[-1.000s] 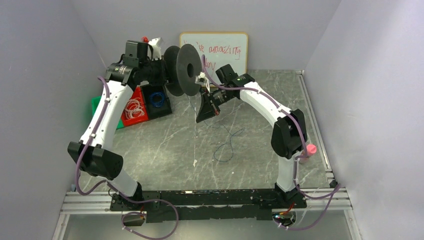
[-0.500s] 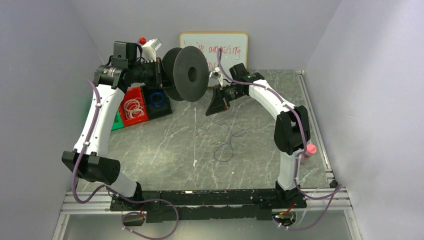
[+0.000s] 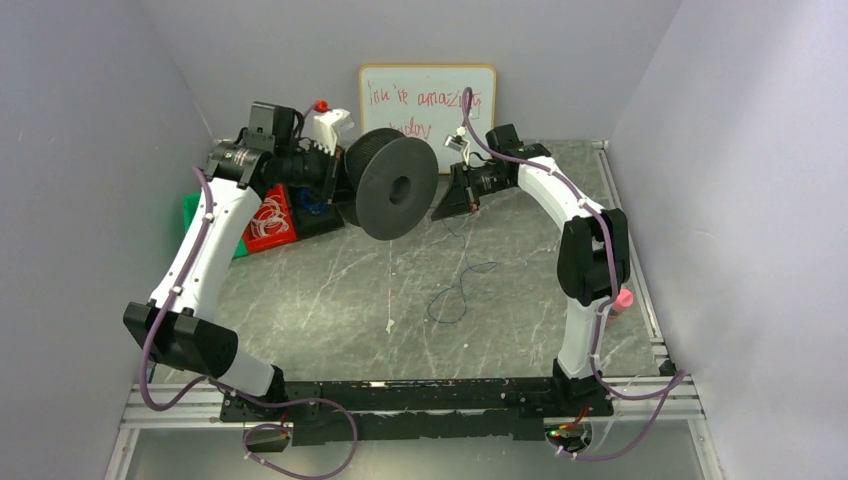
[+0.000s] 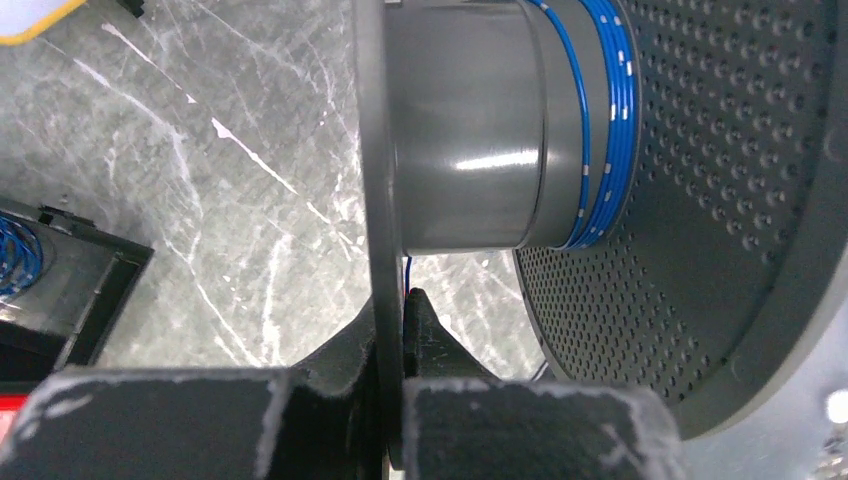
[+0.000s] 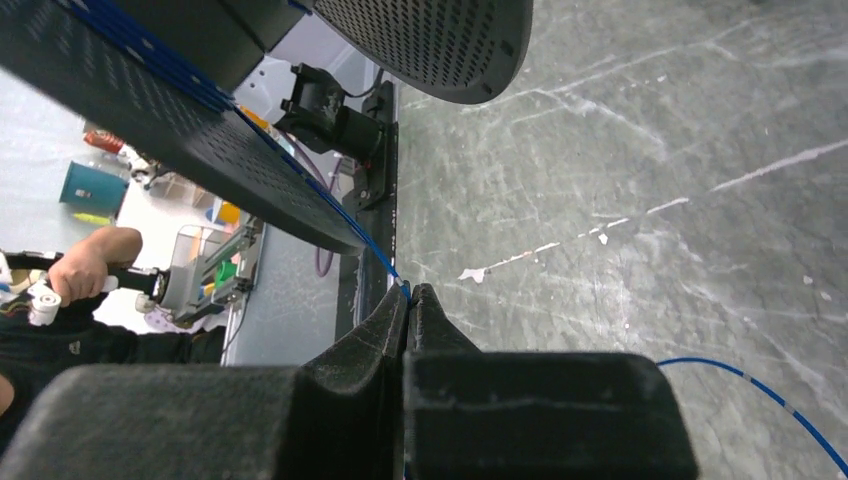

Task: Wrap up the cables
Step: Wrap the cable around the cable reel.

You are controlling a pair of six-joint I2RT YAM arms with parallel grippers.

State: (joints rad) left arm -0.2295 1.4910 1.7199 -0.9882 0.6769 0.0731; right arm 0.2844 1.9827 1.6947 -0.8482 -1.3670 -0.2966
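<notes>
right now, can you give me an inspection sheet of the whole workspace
surface: grey marble-look tabletop, no spills seen
job's things: thin blue cable, few turns wound on black perforated plastic spool, rest looped loose on tabletop
clutter: red bin of white loops, black bin with blue coil, green object, pink object by right arm
grippers: left gripper shut on the spool's flange; right gripper shut on the cable
cables: purple hoses along both arms
surroundings: whiteboard with red handwriting at the back wall
</notes>
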